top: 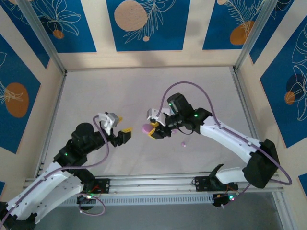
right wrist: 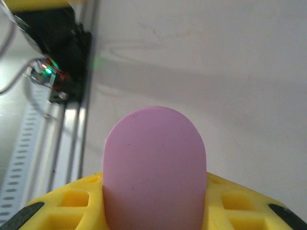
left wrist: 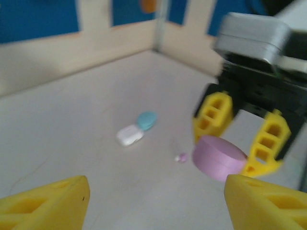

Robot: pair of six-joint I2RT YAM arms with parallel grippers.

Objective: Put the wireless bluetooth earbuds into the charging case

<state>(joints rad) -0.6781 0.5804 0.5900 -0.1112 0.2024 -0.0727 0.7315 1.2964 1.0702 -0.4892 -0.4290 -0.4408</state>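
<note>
The pink charging case [top: 145, 128] hangs above the table's middle, with my right gripper [top: 151, 129] shut on its sides. In the right wrist view the case [right wrist: 154, 163] stands up between the yellow fingers [right wrist: 72, 203]. My left gripper [top: 123, 124] is open just left of the case and holds nothing. From the left wrist, the case [left wrist: 218, 155] sits in the other gripper's yellow fingers [left wrist: 213, 115], ahead and to the right of my open left gripper [left wrist: 156, 191]. One tiny pink earbud [left wrist: 181, 157] lies on the table beside the case; from above, the earbud [top: 183, 143] is just on the near side of the right wrist.
A white case [left wrist: 129, 135] and a teal case [left wrist: 147, 120] lie touching each other on the table, farther out from the left gripper. Tall beige walls [left wrist: 96, 43] stand on three sides of the table. A metal rail [top: 158, 182] runs along the near edge by the arm bases.
</note>
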